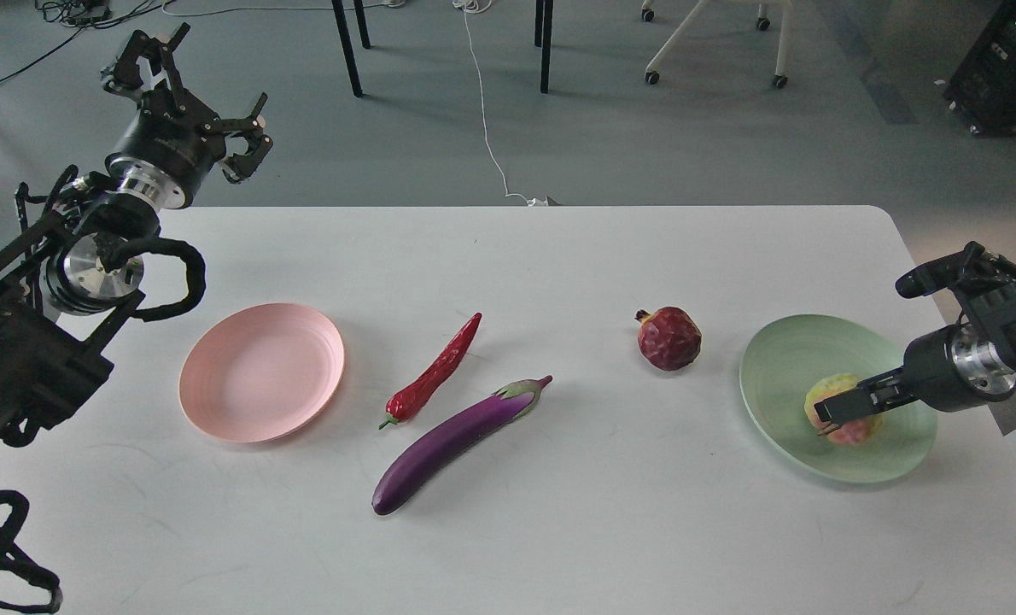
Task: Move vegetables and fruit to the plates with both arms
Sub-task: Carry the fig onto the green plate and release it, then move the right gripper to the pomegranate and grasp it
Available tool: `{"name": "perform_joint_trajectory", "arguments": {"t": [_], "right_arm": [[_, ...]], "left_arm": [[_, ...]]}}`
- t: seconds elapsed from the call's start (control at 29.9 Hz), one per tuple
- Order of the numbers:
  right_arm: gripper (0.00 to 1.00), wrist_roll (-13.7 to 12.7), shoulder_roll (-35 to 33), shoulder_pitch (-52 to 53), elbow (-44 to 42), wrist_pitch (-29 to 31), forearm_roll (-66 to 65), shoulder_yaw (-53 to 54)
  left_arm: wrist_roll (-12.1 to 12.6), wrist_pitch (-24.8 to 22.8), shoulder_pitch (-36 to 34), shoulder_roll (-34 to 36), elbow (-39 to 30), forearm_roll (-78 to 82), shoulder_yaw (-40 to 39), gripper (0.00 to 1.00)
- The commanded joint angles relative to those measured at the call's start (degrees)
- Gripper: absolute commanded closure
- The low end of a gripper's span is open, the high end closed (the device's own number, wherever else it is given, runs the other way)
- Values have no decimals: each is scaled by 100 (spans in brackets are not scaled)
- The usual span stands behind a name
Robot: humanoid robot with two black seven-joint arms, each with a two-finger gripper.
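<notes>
I'm parking my left gripper high past the table's far left corner, fingers spread wide, holding nothing, clear of the workspace. Pink plate is sitting bare. Chili pepper and eggplant are lying mid-table, close but apart; pomegranate is waiting just left of the green plate. My right gripper is reaching over the blushed round fruit on that plate; grip or release, I cannot tell. Count: two plates, two vegetables, two fruits.
</notes>
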Motion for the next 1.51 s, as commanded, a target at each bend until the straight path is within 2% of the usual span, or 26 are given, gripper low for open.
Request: {"name": "perform_joint_trajectory", "arguments": {"t": [0.0, 0.27, 0.4, 0.64, 1.07, 1.21, 1.31, 1.47], "right_arm": [[2, 20, -117, 69, 22, 47, 32, 225], [2, -41, -21, 166, -312, 64, 15, 1016], [4, -94, 690, 148, -364, 64, -38, 974], [7, -85, 1516, 139, -803, 47, -12, 973], [8, -85, 2343, -299, -1480, -23, 14, 947], [13, -50, 2668, -581, -1831, -330, 6, 947], [20, -41, 2809, -678, -2078, -419, 14, 947], [43, -50, 2792, -687, -2034, -419, 6, 938]], "left_arm": [[0, 18, 0, 0, 2, -15, -6, 2], [-9, 36, 0, 18, 2, -24, -23, 2], [-9, 45, 0, 18, 2, -24, -23, 2], [-9, 10, 0, 18, 2, -24, -23, 2], [-9, 18, -9, -9, 46, -24, -102, 2], [-18, 18, -9, 9, 55, -24, -111, 2], [-18, 27, 0, 9, 64, -24, -111, 2], [-18, 36, 0, 18, 64, -24, -111, 2]]}}
